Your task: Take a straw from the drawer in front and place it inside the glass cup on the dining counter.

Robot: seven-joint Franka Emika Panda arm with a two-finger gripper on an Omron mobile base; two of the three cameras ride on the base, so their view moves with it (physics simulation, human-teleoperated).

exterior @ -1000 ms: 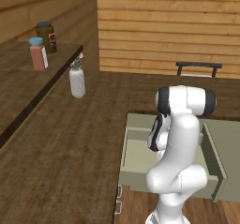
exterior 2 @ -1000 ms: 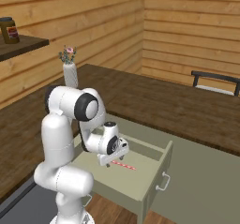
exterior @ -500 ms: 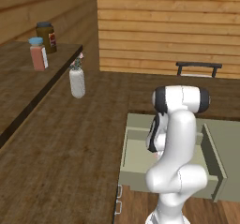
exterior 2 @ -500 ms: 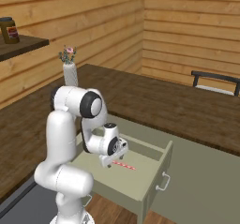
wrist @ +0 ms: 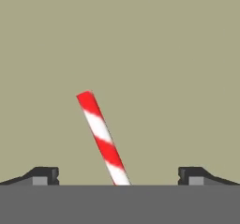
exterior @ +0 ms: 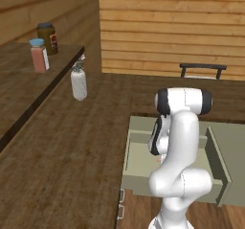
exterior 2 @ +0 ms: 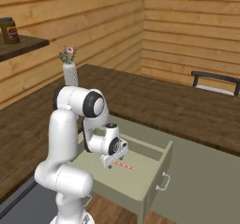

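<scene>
The sage-green drawer [exterior 2: 149,196] stands pulled out, and its pale floor [exterior: 139,162] is in view. The red-and-white striped straw [exterior 2: 125,165] lies flat on that floor. My gripper [exterior 2: 113,162] hangs just over the straw's near end, pointing down into the drawer. In the hand view the straw [wrist: 102,136] runs slantwise up from between the two fingertips [wrist: 46,175], with bare floor on both sides of it. The gripper [wrist: 117,176] is open and holds nothing. The glass cup is out of view. I cannot tell whether the dark wood top [exterior: 72,142] over the drawer is the dining counter.
A white vase with pink flowers [exterior: 78,82] stands on the dark wood top, also seen beside the arm [exterior 2: 70,70]. A raised shelf at the left carries two jars [exterior: 39,54]. A black chair back [exterior: 201,68] shows at the far edge.
The arm has shifted only slightly. The hand stays low over the straw in the drawer with its jaws open.
</scene>
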